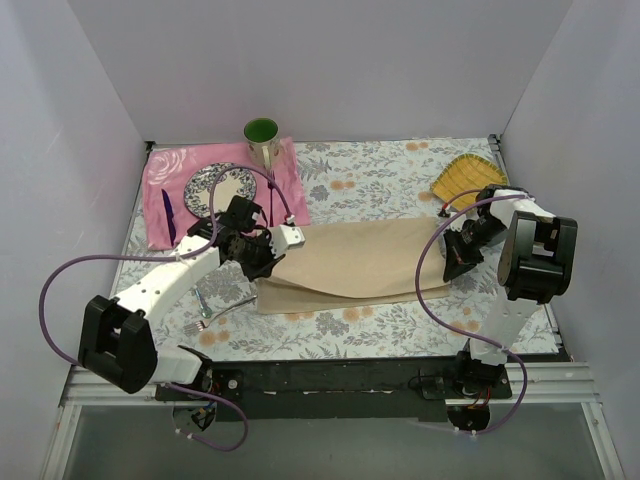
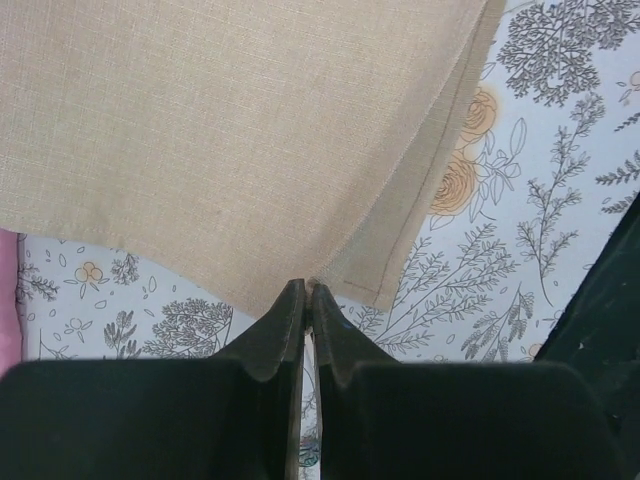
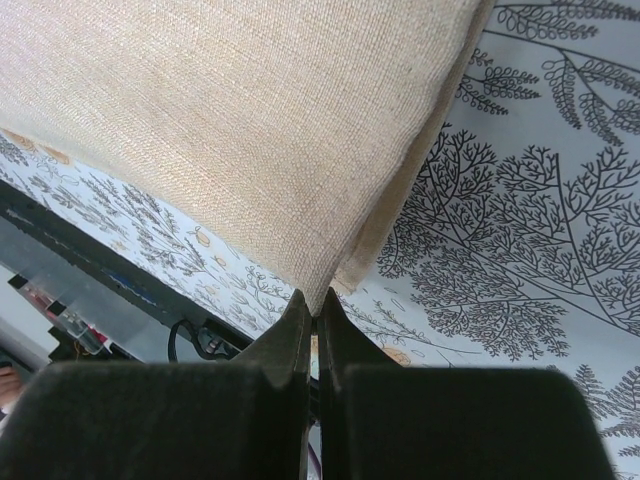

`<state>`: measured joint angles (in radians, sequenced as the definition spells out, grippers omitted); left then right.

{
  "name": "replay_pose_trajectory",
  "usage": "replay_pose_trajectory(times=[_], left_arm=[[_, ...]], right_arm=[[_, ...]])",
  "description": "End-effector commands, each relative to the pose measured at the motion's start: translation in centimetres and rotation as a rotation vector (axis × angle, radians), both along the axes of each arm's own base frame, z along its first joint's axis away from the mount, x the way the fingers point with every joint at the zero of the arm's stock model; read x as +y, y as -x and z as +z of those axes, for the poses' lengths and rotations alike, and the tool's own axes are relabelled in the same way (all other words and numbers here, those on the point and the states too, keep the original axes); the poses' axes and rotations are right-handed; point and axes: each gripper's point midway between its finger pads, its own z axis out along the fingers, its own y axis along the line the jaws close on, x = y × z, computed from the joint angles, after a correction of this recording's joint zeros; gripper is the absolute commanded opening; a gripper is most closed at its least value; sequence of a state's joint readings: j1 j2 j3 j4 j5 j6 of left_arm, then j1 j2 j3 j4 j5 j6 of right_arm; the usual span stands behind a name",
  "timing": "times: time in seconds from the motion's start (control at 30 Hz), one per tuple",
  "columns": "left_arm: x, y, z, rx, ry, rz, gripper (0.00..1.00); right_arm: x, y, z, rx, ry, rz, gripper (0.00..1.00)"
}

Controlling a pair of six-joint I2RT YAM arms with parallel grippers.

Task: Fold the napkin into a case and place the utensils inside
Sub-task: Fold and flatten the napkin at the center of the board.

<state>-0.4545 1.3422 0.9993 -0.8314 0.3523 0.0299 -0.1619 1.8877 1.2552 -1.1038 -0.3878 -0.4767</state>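
The beige-tan napkin [image 1: 350, 258] lies folded over in the middle of the table, its upper layer held up at both ends. My left gripper [image 1: 262, 252] is shut on its left corner, which shows in the left wrist view [image 2: 230, 130] with the fingertips pinching the cloth corner [image 2: 307, 290]. My right gripper [image 1: 455, 262] is shut on the right corner; the right wrist view shows the cloth [image 3: 250, 120] pinched at the tips [image 3: 315, 300]. Pale metal utensils [image 1: 212, 302] lie on the table left of the napkin, partly hidden under my left arm.
A pink mat [image 1: 290, 180] at the back left carries a patterned plate [image 1: 220, 188] and a dark purple utensil [image 1: 168, 218]. A green cup [image 1: 262, 135] stands on its back right corner. A yellow woven object [image 1: 462, 178] lies at the back right. Floral cloth [image 1: 380, 175] covers the table.
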Motion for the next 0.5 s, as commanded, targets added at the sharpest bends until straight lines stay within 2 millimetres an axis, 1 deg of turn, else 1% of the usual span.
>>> replay_pose_trajectory(times=[0.0,0.17,0.2,0.27,0.3,0.33,0.4,0.47], left_arm=[[-0.1,2.0,1.6,0.035,0.029,-0.039,0.00],[0.1,3.4,0.8,0.075,0.034,-0.057,0.00],[0.2,3.9,0.3,0.093,0.029,-0.058,0.00],[0.3,4.2,-0.3,0.104,0.023,-0.056,0.00],[0.6,4.7,-1.2,0.123,0.009,-0.053,0.00],[0.7,4.5,-1.5,0.115,0.007,-0.051,0.00],[1.2,5.0,-2.7,0.131,-0.015,-0.050,0.00],[1.3,5.0,-3.5,0.136,-0.027,-0.046,0.00]], right_arm=[[-0.2,-0.4,1.5,-0.035,0.001,0.008,0.01],[-0.4,0.0,1.2,-0.026,0.010,0.016,0.01],[-0.4,0.1,1.1,-0.023,0.009,0.018,0.01],[-0.3,0.4,0.8,-0.016,0.010,0.018,0.01],[-0.3,0.4,0.6,-0.016,0.010,0.018,0.01],[-0.3,0.5,0.5,-0.013,0.010,0.015,0.01],[-0.2,0.7,-0.1,0.000,0.007,0.012,0.01],[-0.2,1.0,-0.5,0.011,0.007,0.010,0.01]])
